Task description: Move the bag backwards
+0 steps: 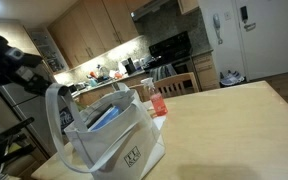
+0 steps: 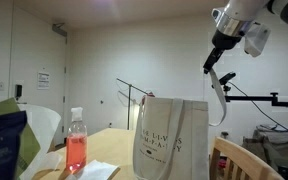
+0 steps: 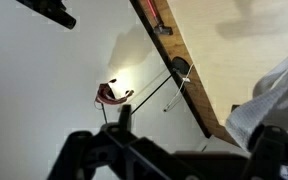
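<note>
Your hand (image 2: 211,66) hangs open near the raised handle (image 2: 220,100) of the off-white tote bag (image 2: 170,140), the handle not gripped but hooked on a finger.

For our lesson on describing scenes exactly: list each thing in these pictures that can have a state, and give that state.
bag: upright on the table, top open, one handle standing up.
bottle: upright, capped, partly full of red liquid.
gripper: open, raised above the bag, with the bag's handle hooked on a finger.
</note>
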You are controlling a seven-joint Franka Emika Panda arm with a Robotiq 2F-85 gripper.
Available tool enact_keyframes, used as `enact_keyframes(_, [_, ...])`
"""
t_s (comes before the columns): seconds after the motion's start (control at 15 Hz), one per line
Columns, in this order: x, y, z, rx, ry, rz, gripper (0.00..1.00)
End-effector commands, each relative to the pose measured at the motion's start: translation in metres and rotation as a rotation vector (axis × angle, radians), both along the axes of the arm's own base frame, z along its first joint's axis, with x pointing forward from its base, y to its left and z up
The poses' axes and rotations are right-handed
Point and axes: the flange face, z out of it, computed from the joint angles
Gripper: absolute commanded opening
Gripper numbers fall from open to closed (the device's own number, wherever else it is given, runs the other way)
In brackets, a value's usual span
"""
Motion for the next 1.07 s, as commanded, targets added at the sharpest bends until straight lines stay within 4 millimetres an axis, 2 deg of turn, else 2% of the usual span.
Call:
enact_keyframes(0.0, [-0.011,-0.005,0.021,-0.044,-0.082,-0.044,1.0])
enact_keyframes(0.33, [-0.021,-0.004,0.042,-0.079,-0.128,-0.067,1.0])
enact_keyframes(0.4, [-0.016,-0.004,0.033,-0.059,-0.087,-0.053,1.0])
enact_keyframes(1.0, [-0.019,-0.002,0.039,-0.063,-0.103,-0.053,1.0])
